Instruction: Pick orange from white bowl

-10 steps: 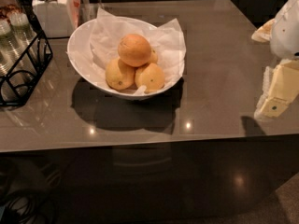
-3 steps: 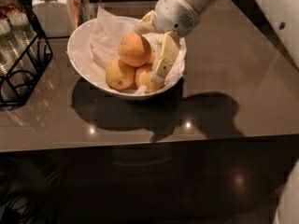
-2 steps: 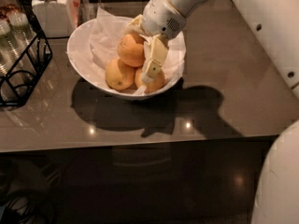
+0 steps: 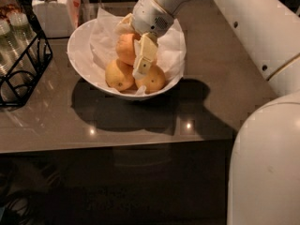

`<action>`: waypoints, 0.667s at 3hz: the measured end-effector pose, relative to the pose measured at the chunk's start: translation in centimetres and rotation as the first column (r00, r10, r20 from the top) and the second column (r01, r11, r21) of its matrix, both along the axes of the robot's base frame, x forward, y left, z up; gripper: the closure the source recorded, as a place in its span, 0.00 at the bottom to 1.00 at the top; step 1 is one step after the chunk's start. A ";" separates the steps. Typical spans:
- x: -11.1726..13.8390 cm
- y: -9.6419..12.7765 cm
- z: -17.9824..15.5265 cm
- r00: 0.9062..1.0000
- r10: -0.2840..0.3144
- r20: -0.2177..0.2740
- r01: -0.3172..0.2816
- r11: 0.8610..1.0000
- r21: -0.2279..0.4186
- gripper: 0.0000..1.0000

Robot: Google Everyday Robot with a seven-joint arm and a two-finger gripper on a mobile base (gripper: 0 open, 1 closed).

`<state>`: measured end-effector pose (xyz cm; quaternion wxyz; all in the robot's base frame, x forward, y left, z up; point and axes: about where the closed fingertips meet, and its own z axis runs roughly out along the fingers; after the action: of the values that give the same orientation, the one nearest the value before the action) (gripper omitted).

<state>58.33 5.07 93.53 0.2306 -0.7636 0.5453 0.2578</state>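
The end effector (image 4: 133, 48) hangs inside the white bowl (image 4: 79, 55), far-left on the desk (image 4: 211, 111), fingers spread astride the orange (image 4: 124, 49), gripping nothing. Closing and lifting remain, I judge.

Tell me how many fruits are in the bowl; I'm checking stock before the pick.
3. The orange sits on top, with the gripper right against it; a yellow fruit lies front left, a second yellow fruit front right, all in the white bowl. The arm may hide more.
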 end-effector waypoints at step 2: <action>0.4 -0.9 -0.1 1.000 -0.024 0.012 0.024 0.999 -0.021 0.19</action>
<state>58.72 4.20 93.43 0.2287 -0.7608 0.5558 0.2448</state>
